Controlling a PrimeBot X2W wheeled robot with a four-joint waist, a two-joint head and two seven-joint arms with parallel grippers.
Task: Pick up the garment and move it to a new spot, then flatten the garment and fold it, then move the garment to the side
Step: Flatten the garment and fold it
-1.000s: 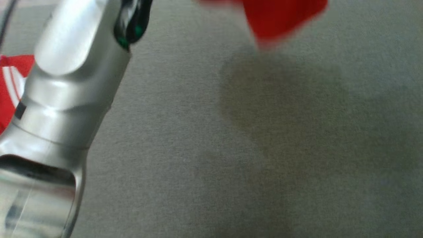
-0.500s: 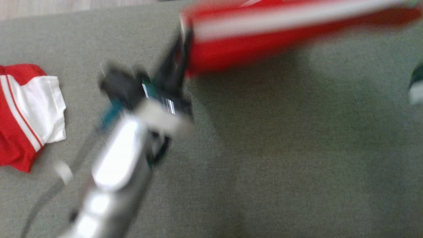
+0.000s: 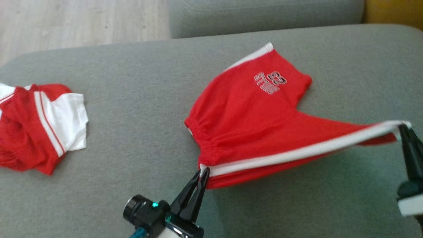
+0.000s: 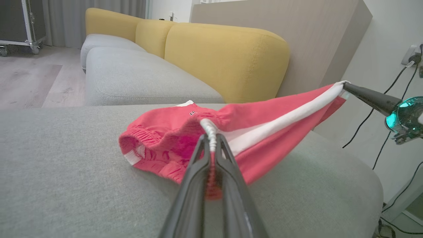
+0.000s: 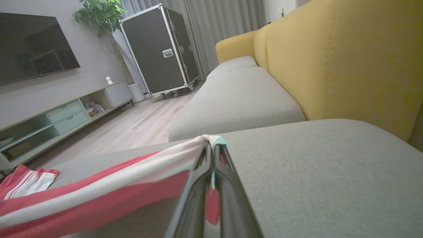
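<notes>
The garment is a pair of red shorts with a white side stripe and a small logo. Its far part rests on the grey sofa cushion. My left gripper is shut on the waistband end of the striped edge. My right gripper is shut on the stripe's other end, so the near edge hangs taut above the cushion. In the left wrist view the fingers pinch the waistband, and the right gripper holds the far corner. In the right wrist view the stripe's end sits between the shut fingers.
A second red and white garment lies crumpled at the cushion's left end. Wooden floor lies beyond the cushion's far left edge. Another grey seat and a yellow backrest stand behind. Bare cushion stretches to the right and front.
The head camera has swung, so the whole picture shifted. The shorts, earlier blurred at the top, now hang stretched between both grippers with the far part lying on the cushion.
</notes>
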